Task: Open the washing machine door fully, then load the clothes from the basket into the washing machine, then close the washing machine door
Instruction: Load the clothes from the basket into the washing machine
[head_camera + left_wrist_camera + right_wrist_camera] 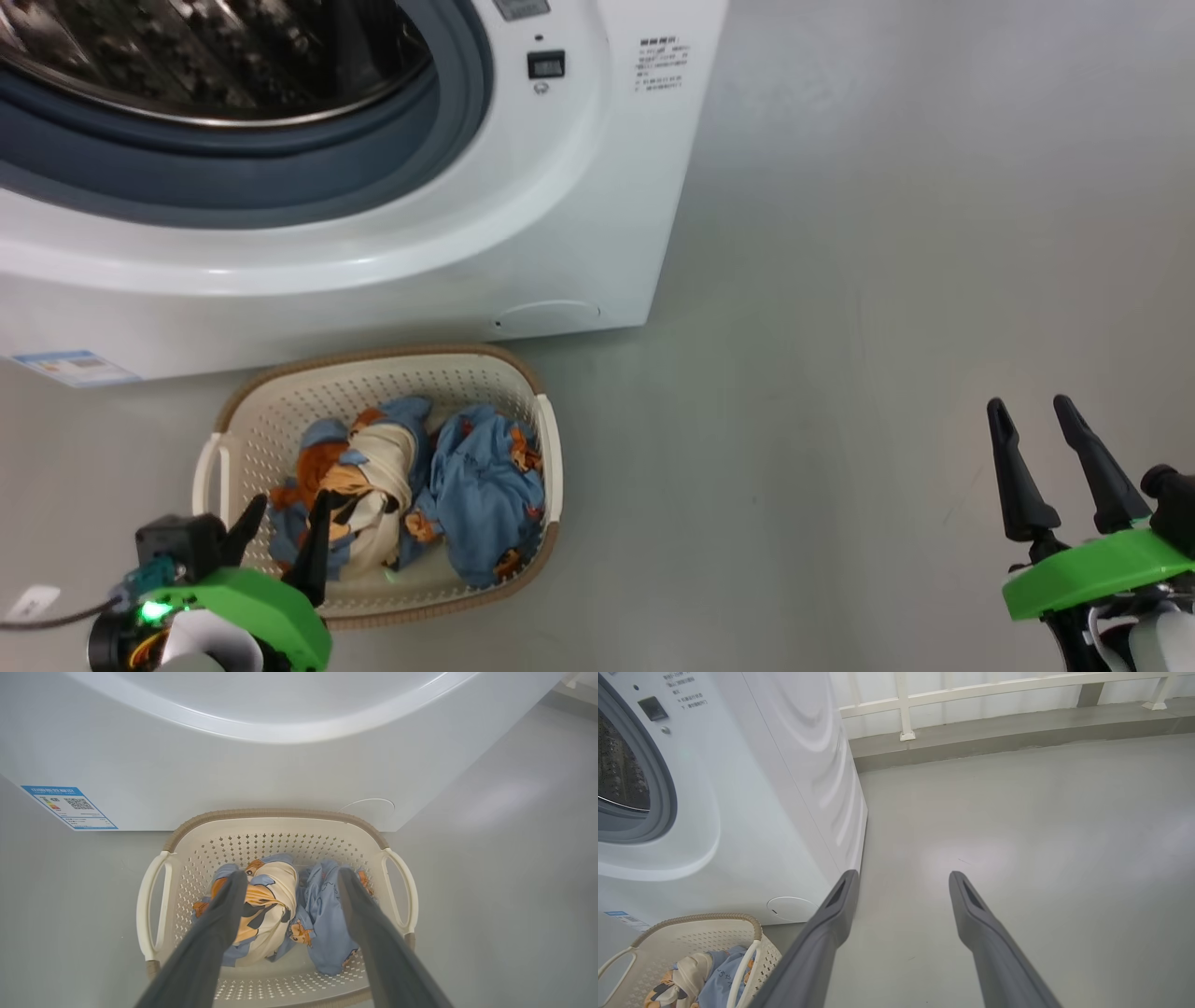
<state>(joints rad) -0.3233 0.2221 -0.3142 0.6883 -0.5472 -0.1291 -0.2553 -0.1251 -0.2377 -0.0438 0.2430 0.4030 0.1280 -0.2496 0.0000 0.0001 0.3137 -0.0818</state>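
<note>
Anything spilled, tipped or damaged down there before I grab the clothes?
Nothing stands out. The basket sits upright on the floor in front of the washer. Both bundles of clothes lie inside it, none over the rim. The washer front looks undamaged.

Surface: smooth pale grey floor [887,280]
Standing on it: big white boxy washing machine [579,233]
Just before its base: small cream perforated plastic basket [373,392]

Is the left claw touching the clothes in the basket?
Cannot tell. In the head and left wrist views the open left claw overlaps the clothes, but neither shows contact or a gap.
</note>
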